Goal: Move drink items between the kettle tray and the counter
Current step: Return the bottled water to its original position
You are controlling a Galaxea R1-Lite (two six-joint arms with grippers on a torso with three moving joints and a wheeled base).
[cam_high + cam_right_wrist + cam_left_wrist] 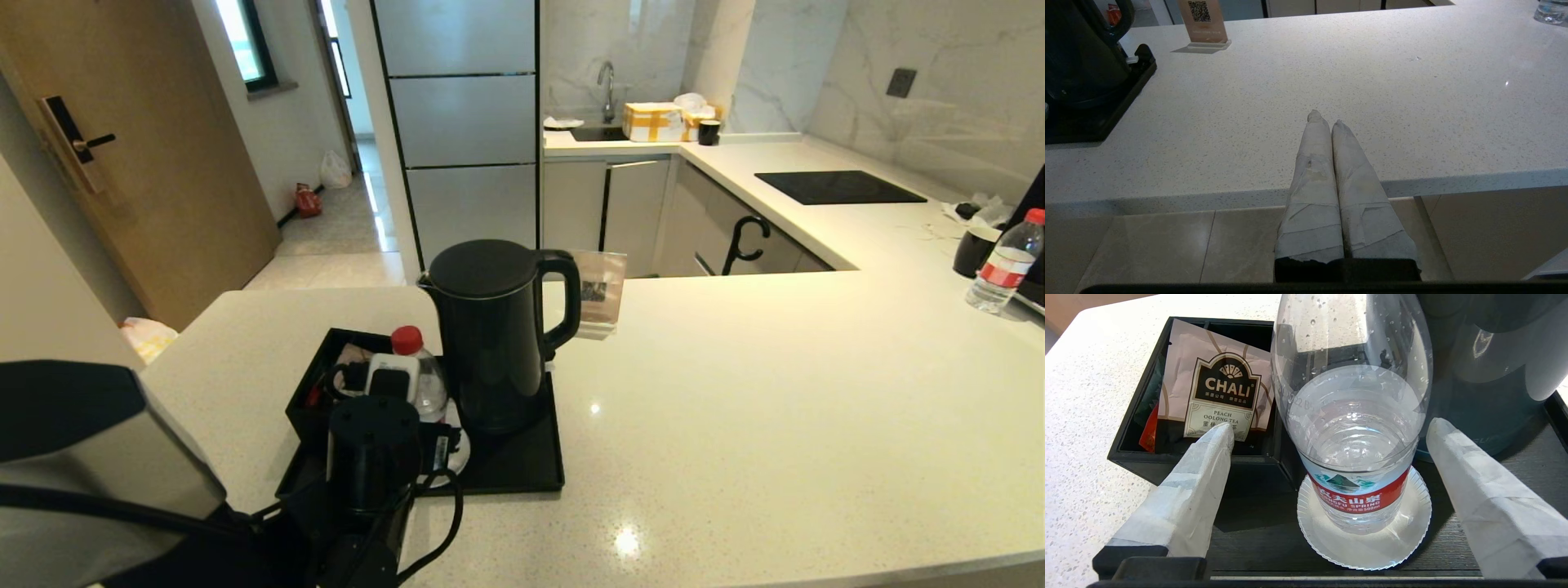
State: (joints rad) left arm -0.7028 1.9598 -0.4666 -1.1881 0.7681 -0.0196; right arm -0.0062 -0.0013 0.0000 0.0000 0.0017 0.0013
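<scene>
A clear water bottle [422,384] [1351,428] with a red cap and red label stands on the black kettle tray [522,465] [1257,547]. It is just left of the tall black kettle [490,343] [1486,375]. My left gripper [392,384] [1331,426] is open, with one white-wrapped finger on each side of the bottle and a gap to both. My right gripper [1327,118] is shut and empty, low in front of the speckled counter [735,408] [1331,73]; the head view does not show it. A second red-capped bottle [1004,261] stands on the counter at far right.
A round white coaster [1372,543] lies under the bottle. A black square box [326,384] [1208,388] of tea sachets adjoins the tray's left rear. A QR sign [600,294] [1202,20] stands behind the kettle. Far right are a black hob [837,186] and a dark mug [973,251].
</scene>
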